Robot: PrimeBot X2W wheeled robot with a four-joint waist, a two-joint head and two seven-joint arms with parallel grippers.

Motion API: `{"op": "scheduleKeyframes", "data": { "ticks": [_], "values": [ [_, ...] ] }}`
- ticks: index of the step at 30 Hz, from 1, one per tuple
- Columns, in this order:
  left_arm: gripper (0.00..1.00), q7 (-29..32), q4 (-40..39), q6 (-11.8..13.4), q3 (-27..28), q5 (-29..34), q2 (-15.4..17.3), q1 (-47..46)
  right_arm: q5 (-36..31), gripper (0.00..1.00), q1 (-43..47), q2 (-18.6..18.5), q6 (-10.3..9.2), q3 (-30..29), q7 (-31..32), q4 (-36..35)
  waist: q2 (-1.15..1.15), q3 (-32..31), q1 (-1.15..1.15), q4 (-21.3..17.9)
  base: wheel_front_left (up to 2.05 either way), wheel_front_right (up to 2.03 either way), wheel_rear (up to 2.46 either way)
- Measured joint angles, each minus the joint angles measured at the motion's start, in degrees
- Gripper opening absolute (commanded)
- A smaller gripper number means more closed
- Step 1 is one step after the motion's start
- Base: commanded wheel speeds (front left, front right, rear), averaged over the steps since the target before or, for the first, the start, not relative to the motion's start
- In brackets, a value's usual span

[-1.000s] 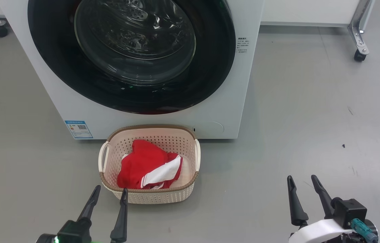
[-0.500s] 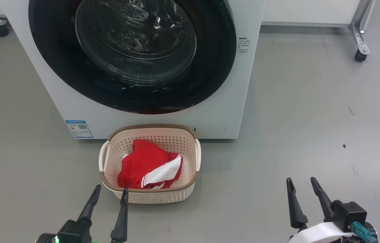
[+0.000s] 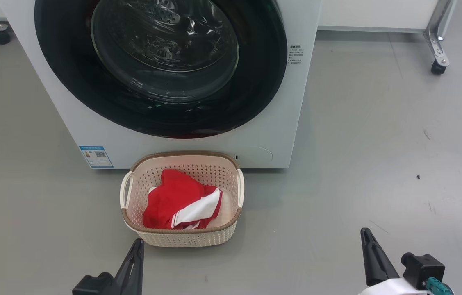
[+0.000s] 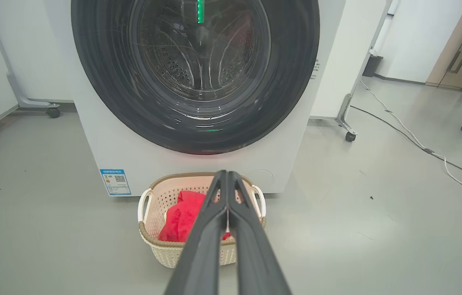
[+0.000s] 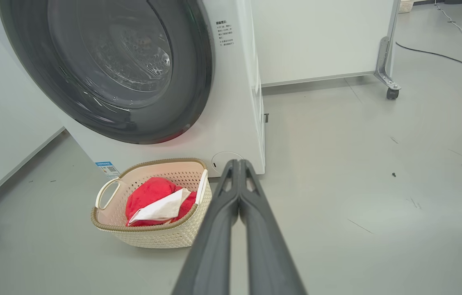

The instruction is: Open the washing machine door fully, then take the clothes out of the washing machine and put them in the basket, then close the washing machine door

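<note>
The white washing machine (image 3: 276,135) stands ahead with its black-rimmed round door (image 3: 161,65) closed flat against the front; the same door (image 4: 194,73) (image 5: 108,69) appears in both wrist views. On the floor before it sits the cream basket (image 3: 181,239) (image 4: 161,254) (image 5: 161,235), holding the red and white striped clothes (image 3: 179,205) (image 4: 181,215) (image 5: 155,203). My left gripper (image 3: 136,246) (image 4: 226,174) is shut and empty, low near the basket's front left. Far to the right over bare floor, my right gripper (image 3: 365,234) (image 5: 239,162) is shut and empty too.
A white panel on castors (image 3: 438,65) (image 5: 390,92) stands behind the machine on the right. Another castor (image 3: 0,37) shows at the back left. Cables (image 4: 419,143) run across the grey floor to the right.
Both grippers went from open to shut, and both drew back lower in the head view. Basket, clothes and door have not moved.
</note>
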Motion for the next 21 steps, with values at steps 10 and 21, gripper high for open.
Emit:
{"op": "scheduleKeyframes", "data": {
  "ticks": [10, 21],
  "values": [
    [0.00, 0.6, -0.6, -1.0, 0.9, -8.5, -0.1, 0.3, 8.3, 0.00, 0.0, 0.0, 0.64, -0.9, 1.3, -0.8, 0.00, 0.0, 0.00, -0.3, 0.00, 0.00, 0.00],
    [0.00, 2.3, -0.3, -1.5, 3.2, -17.4, -0.2, 0.1, 16.8, 0.00, -0.5, 0.0, 1.01, -3.0, 3.4, -0.8, 0.00, 0.0, 0.00, -0.6, 0.00, 0.00, 0.00]
  ]
}}
